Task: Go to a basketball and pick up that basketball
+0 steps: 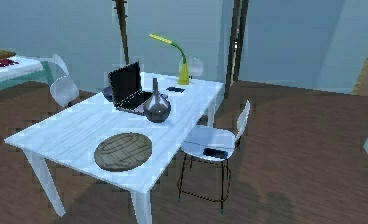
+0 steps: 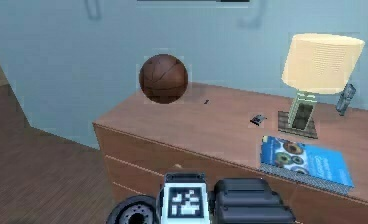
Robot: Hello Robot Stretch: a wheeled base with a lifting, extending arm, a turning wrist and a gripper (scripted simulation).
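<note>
Basketball [image 2: 163, 77] sits on dresser [image 2: 192, 125] beyond arm [image 2: 247, 200] (cannot tell whether gripper [image 2: 135, 212] holds anything).

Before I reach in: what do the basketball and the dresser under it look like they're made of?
Basketball: probably rubber or leather, I cannot tell which; dark reddish-brown, matte, with faint dark seams and only a soft highlight.
Dresser: looks like wood or wood veneer with a smooth satin finish; even warm brown top, darker front with drawer lines.

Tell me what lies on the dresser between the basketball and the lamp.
In the arm side view, mostly bare dresser top; two small dark things lie there, a tiny one nearer the basketball and a larger one nearer the lamp.
</note>
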